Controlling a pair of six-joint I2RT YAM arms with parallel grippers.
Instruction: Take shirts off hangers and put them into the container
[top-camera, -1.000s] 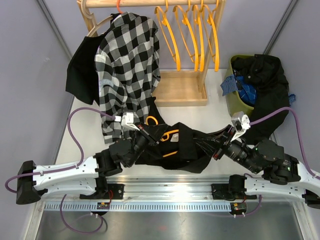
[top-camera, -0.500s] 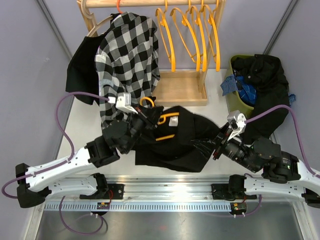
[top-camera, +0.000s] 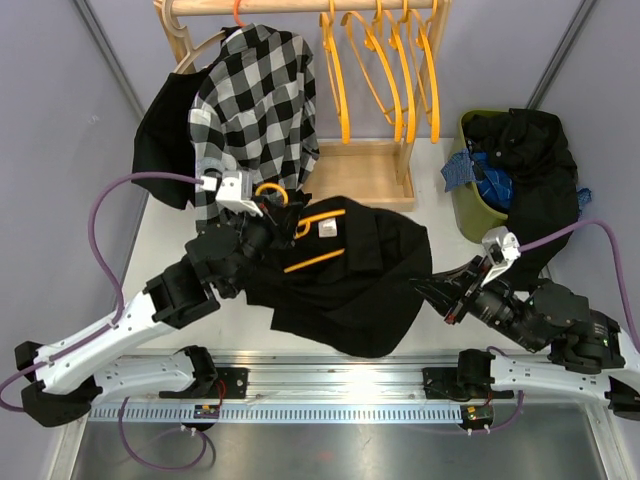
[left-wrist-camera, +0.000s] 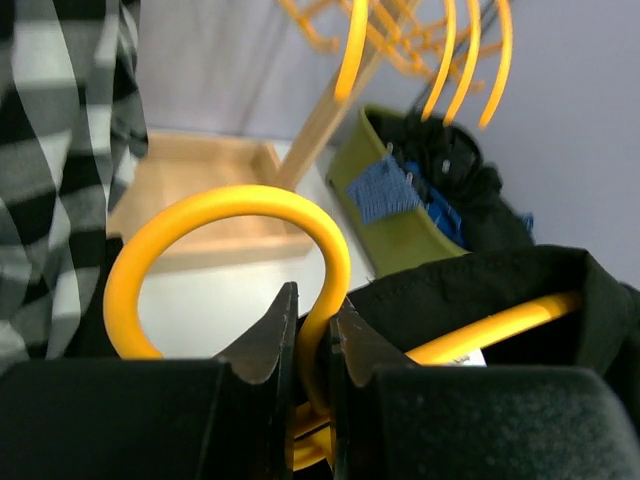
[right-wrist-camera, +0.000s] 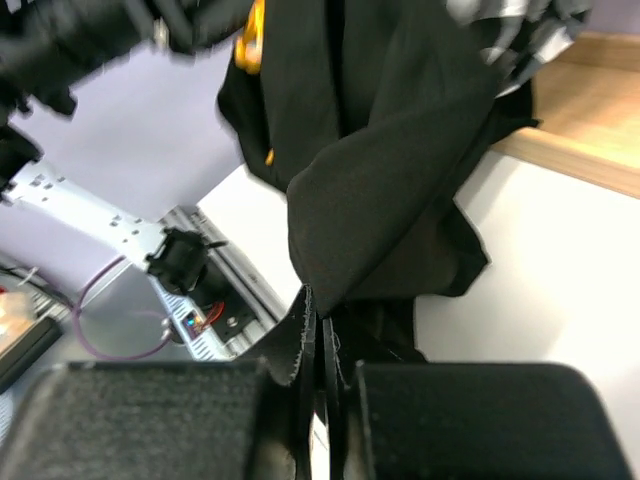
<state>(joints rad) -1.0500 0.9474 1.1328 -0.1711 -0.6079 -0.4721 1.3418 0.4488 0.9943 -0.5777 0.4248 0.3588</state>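
The black shirt is held stretched over the worktop, L to R: hanger hook clamped in L hand, shirt edge pinched in R hand. The container is found nearer R hand, behind it

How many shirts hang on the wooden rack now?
2. The checked shirt hangs at the left end of the rack; a black shirt hangs just left of it, partly covered. A third shirt, black, is off the rack. Others may be hidden behind them.
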